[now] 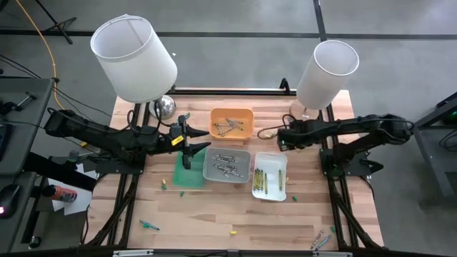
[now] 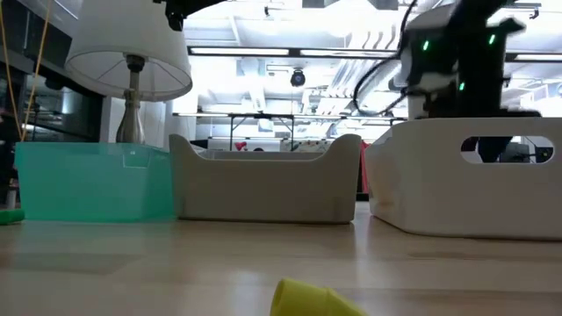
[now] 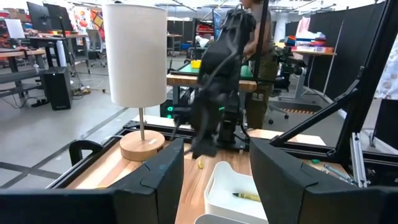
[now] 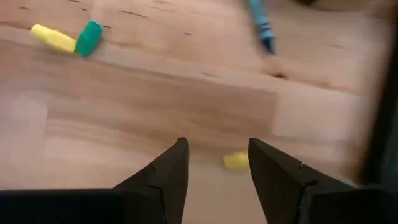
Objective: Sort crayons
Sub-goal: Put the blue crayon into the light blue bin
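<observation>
Step in hand: I judge it to be picking a loose crayon off the bench for sorting.
Left end effector [image 1: 190, 148]: spread and empty, above the far end of the green tray [image 1: 190, 170], at about 9 o'clock from the grey tray [image 1: 227, 165].
Right end effector [image 4: 214, 165]: spread and empty, low over bare wood; in the high view it sits at 3 o'clock from the orange tray [image 1: 231, 123].
Nearest target: a yellow stub [image 4: 235, 160] just beside my right fingers.
Doing it well: I'd centre the stub between the fingers, come straight down and close gently so it doesn't roll away.
Trays: four, namely orange, green, grey and white [image 1: 270, 175].
Sorted crayons: pale ones in the orange and grey trays, several yellow-green ones in the white; too small to count.
Loose crayons: at least seven in the high view, lying from 7 to 4 o'clock of the trays.
Wrist view extras: a yellow-and-green piece [image 4: 67, 38] and a blue crayon [image 4: 260, 23].
Lamps: two.
</observation>
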Available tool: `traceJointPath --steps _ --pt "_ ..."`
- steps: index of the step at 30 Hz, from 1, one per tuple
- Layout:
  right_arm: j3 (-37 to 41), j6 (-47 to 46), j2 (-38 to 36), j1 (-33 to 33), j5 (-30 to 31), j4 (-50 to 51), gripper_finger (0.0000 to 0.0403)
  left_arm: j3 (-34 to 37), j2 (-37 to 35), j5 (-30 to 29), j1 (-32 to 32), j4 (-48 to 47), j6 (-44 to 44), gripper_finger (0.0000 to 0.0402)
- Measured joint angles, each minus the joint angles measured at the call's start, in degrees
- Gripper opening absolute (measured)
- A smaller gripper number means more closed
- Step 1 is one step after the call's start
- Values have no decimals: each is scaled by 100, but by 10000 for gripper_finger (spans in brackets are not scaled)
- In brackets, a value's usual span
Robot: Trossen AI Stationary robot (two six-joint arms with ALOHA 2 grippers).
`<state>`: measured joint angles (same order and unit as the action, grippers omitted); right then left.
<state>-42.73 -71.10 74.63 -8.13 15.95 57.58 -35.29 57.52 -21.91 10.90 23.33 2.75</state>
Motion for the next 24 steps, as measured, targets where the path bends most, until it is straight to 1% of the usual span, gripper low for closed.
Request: traceJointPath --steps 2,4,7,11,14,16,19,24 --pt "306 409 0 -389 -221 -536 161 0 0 0 0 2 11 168" --pt "494 718 0 -814 -356 -812 161 0 0 0 2 0 26 168" --pt "530 1108 0 -1401 -331 -847 161 0 0 2 2 0 150 168" --pt "416 1808 0 -2015 -252 -955 161 -2 0 2 2 2 163 168" --pt "410 2287 46 -2408 -444 -1082 161 -2 0 2 2 2 163 168" --pt "409 2608 121 -2611 -577 -1191 161 -2 0 2 2 2 161 168" --pt "409 2785 279 -2804 -604 -1222 161 -4 0 2 2 2 161 168" --pt "409 3099 656 -2892 -721 -1355 161 -4 0 4 3 2 161 168"
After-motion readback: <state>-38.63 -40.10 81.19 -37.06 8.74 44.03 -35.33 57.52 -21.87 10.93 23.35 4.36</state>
